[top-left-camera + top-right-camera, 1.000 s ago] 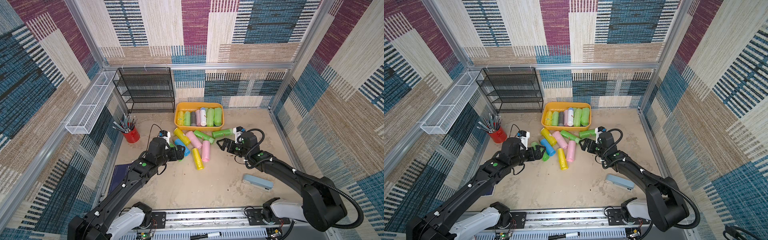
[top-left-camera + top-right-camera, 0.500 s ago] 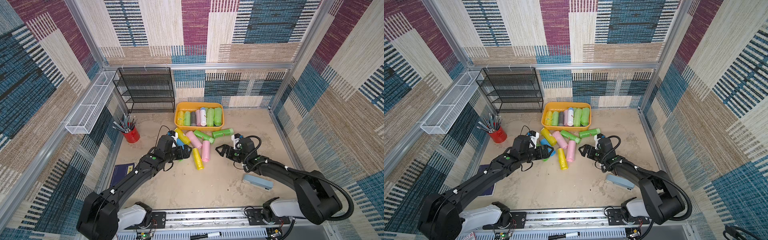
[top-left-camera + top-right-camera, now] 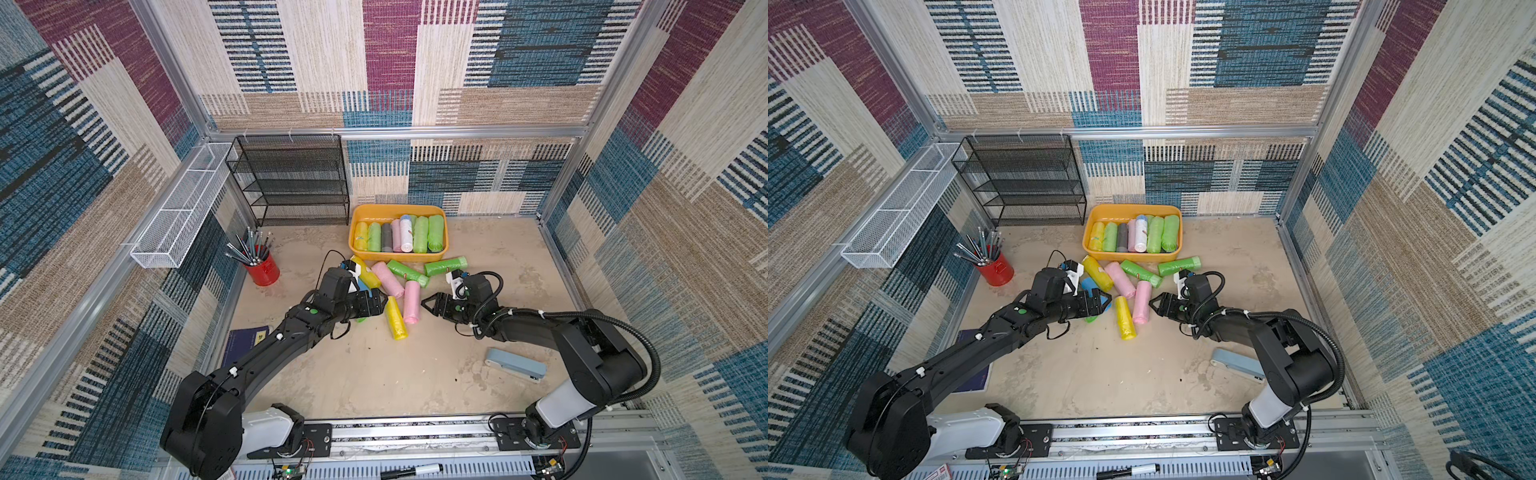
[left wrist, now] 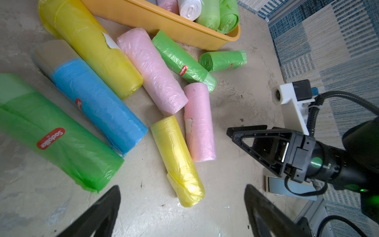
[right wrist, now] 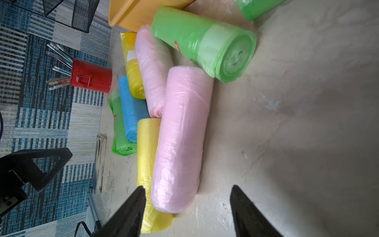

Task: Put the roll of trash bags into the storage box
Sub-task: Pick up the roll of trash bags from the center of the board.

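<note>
Roll of pink trash bags [image 3: 411,303] lies flat just beside our right gripper [image 5: 187,187]. We see its long axis running from the fingertips toward the storage box [image 3: 397,206], but ending short of it. The right jaws stand partly apart, gripping nothing. Our left gripper [image 4: 182,187] gapes wide and empty, with a yellow roll [image 4: 176,156] just ahead.

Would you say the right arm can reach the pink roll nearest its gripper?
Likely yes: the open right gripper is beside the pink roll, nothing between; a yellow roll touches its far side.
</note>
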`<state>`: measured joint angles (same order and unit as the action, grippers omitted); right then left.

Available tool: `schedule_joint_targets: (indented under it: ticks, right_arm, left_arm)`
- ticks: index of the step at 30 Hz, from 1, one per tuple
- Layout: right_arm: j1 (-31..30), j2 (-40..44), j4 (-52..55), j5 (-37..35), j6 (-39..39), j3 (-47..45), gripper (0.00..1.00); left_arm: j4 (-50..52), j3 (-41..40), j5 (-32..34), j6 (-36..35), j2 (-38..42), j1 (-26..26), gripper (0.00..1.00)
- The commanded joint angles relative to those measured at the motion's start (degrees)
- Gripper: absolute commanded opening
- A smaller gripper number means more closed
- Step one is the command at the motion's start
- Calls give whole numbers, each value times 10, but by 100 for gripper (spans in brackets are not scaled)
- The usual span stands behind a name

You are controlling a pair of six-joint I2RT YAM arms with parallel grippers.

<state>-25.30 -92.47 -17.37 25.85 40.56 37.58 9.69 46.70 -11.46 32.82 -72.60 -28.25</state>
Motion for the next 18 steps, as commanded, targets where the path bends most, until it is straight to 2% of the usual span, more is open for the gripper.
schedule_joint_targets:
  ticks: [1,9,18]
  right_arm:
    - [-5,-20,-40,26,9,12,60]
    - [-18,-48,-46,26,12,26,58]
    - [-31,-69,-1,-6,-6,61,57]
  left_arm:
    - [-3,3,0,3,-3,0,95]
    - [-2,10,-5,2,-21,0,95]
    - [0,18,-14,-2,-33,0,95]
